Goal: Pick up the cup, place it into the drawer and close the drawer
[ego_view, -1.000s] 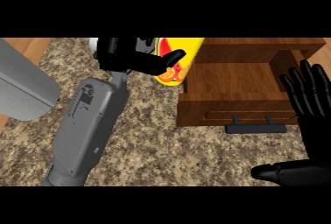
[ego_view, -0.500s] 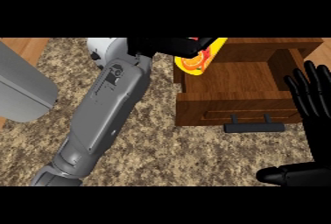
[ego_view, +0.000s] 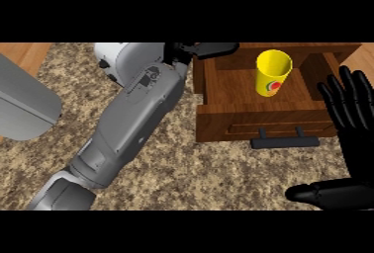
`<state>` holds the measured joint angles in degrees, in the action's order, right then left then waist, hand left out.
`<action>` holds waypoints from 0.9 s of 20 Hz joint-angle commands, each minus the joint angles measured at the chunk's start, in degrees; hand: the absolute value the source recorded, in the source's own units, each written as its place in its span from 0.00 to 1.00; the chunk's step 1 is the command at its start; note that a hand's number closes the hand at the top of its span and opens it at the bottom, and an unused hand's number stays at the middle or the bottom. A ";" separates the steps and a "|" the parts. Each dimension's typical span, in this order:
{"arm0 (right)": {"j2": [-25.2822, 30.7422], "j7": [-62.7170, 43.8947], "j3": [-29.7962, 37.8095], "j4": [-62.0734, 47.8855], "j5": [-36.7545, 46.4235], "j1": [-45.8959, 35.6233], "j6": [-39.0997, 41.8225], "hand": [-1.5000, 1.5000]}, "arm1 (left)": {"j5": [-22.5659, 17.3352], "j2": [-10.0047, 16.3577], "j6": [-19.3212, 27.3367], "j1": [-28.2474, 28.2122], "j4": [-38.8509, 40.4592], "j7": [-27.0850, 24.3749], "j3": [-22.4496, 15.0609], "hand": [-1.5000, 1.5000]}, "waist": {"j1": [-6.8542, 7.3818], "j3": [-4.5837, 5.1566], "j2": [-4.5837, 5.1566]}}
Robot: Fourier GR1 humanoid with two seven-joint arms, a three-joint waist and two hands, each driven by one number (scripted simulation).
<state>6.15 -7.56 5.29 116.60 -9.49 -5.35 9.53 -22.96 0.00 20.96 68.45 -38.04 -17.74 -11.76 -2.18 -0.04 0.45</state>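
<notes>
Cup (ego_view: 274,72) yellow, tall, open top, red-green mark low on its side. It stands upright inside the open drawer (ego_view: 248,121), touching neither hand. Left hand (ego_view: 210,49) at drawer's back-left corner, fingers uncurled, holding nothing. Right hand (ego_view: 359,143) just right of drawer, fingers straight, empty.

Yellow cup (ego_view: 274,73) upright — inside open drawer (ego_view: 241,118)

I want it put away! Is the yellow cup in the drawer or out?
In. The cup stands upright inside the open drawer, its base on the wooden floor.
</notes>
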 commanded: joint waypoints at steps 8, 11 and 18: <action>-0.92 2.80 -0.31 -3.02 0.10 -0.96 0.44 0.00 | -7.03 0.00 0.83 5.14 13.60 -4.86 -9.43 1.00 | -1.40 -0.02 0.39; 1.21 0.04 0.38 -0.98 -2.14 -2.85 1.89 0.00 | -8.14 0.00 0.70 9.22 17.25 -3.61 -9.83 1.00 | -2.89 -0.04 0.76; 1.13 -0.79 0.50 -2.92 -3.34 -4.73 2.01 0.00 | -8.93 0.00 5.16 8.20 17.60 -1.48 -19.38 1.00 | -3.90 -0.07 0.95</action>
<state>6.44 -6.93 4.92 113.51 -11.22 -8.96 11.09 -32.03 0.00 25.01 76.10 -22.48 -19.24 -28.05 -5.72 -0.11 1.27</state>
